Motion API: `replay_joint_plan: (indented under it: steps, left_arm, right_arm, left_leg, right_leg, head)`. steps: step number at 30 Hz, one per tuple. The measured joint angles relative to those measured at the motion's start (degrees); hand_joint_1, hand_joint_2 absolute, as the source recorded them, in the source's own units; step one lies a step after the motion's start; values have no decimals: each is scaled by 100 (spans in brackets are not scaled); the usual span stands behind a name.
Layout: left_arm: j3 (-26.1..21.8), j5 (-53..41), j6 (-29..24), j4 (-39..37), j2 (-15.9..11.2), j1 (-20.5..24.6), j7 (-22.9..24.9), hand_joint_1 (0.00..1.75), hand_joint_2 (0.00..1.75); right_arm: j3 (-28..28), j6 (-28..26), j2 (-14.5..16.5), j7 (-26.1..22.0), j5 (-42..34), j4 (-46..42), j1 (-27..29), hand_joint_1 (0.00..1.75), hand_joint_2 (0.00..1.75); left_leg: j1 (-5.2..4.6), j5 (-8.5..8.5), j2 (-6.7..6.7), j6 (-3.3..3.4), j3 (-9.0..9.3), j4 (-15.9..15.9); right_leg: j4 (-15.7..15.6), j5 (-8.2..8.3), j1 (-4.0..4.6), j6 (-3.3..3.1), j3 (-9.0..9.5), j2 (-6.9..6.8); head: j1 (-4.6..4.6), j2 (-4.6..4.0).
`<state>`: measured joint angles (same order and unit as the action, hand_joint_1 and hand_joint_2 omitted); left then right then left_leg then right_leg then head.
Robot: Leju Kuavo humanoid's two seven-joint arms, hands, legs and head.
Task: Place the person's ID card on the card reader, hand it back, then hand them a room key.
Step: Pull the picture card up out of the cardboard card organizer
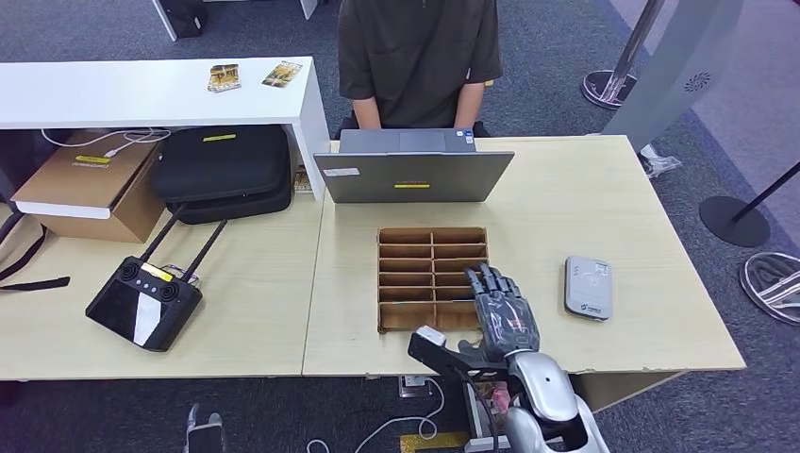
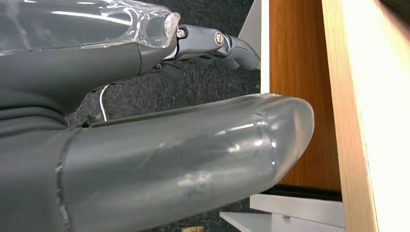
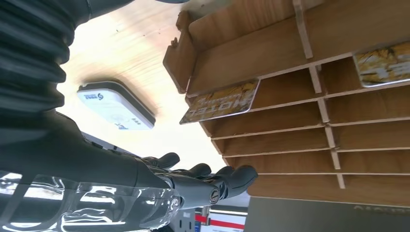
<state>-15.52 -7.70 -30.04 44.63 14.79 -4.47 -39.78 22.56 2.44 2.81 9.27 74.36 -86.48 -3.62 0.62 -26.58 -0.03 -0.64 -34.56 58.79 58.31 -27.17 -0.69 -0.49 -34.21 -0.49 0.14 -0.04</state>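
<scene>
Right hand (image 1: 503, 311) is hovering, fingers apart and holding nothing, over the wooden slotted key-card rack (image 1: 406, 260), probably reaching for a hotel key card (image 3: 221, 101); card reader (image 1: 589, 287) is lying just beside; left hand's (image 2: 159, 159) state I cannot tell.

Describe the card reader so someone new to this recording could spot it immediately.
Start at the light wooden desk with the open laptop. In front of the laptop sits a brown compartmented wooden rack; the card reader lies flat to its right, beyond the right hand. It is the desk's only small grey rounded slab.

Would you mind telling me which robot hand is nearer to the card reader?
Right. The right robot hand hovers over the wooden rack, just beside the card reader. The left robot hand hangs below the table edge.
</scene>
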Motion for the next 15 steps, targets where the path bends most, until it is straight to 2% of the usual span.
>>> replay_joint_plan:
  steps: [15]
  left_arm:
    - [0,81,322,0,-44,49,0,0,0]
  right_arm:
    - [87,66,1,-184,-105,525,-469,0,175]
  left_leg:
    - [0,0,0,0,0,0]
  right_leg:
    - [0,0,0,0,0,-1]
  head:
    - [-1,0]
